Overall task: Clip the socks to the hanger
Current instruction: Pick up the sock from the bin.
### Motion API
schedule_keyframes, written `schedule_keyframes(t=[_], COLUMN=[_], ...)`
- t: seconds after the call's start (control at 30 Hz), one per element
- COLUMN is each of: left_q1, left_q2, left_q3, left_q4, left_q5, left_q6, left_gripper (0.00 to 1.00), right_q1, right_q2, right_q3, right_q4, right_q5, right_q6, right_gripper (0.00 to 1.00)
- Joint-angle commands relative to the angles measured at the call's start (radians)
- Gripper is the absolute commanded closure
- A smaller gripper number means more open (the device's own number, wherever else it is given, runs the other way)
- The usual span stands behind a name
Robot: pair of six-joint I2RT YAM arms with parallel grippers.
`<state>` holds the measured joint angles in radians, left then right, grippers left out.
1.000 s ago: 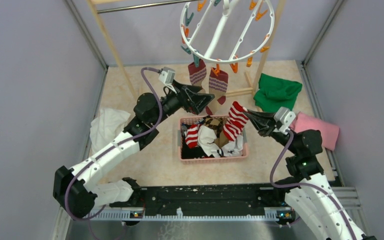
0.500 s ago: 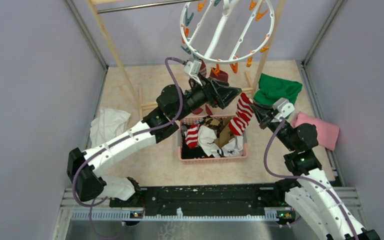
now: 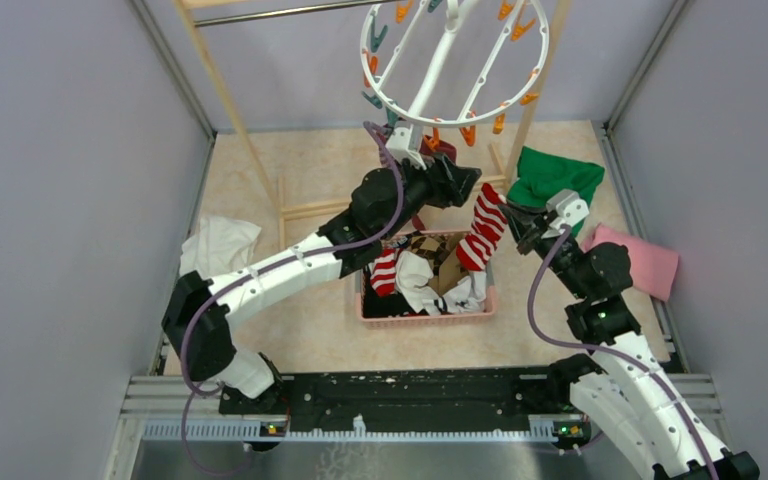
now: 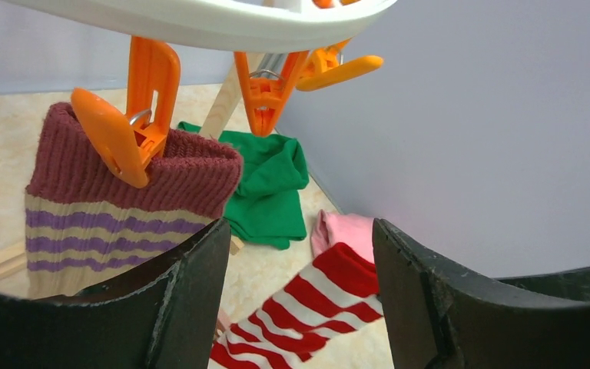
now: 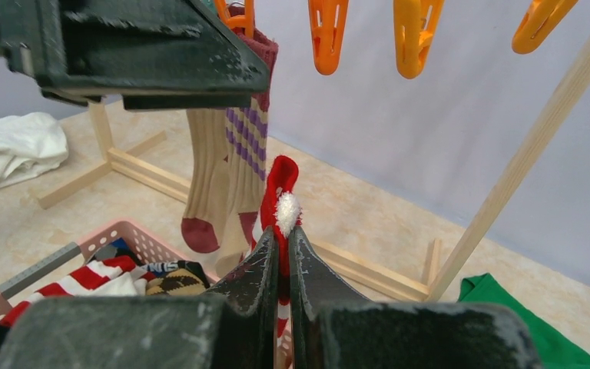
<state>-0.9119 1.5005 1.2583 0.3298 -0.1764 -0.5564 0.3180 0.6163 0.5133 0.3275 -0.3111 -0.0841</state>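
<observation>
Squeezing the free orange peg (image 4: 265, 96) with the released left tool (image 4: 301, 242) should let the right tool (image 5: 284, 231), clenched on the red-striped sock (image 5: 279, 181), feed it in.

Only one bit of text can be read. White marks on a dark sock (image 5: 170, 268) in the basket (image 5: 107, 234) seem to spell 'SUN'.

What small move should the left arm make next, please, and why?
Probably raise the open left gripper to squeeze the free orange plastic peg just above it: the right gripper is shut on the red-and-white striped sock, held up below the round white plastic hanger.
</observation>
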Motion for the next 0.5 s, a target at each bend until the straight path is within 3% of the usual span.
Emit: schedule_keyframes(t=[0.0, 0.47], left_q1=[0.012, 0.037], left_q2=[0.041, 0.153], left_q3=[0.046, 0.067], left_q4=[0.153, 0.372], left_q5=[-0.017, -0.059], left_q6=[0.046, 0.130], left_gripper=[0.27, 0.30], right_q1=[0.004, 0.004], right_q2=[-0.001, -0.006], right_q3=[0.045, 0.034], right_q4=[0.055, 0.069], right_q5=[0.004, 0.009], right_q6=[0.030, 0.037], right_gripper=[1.00, 1.00])
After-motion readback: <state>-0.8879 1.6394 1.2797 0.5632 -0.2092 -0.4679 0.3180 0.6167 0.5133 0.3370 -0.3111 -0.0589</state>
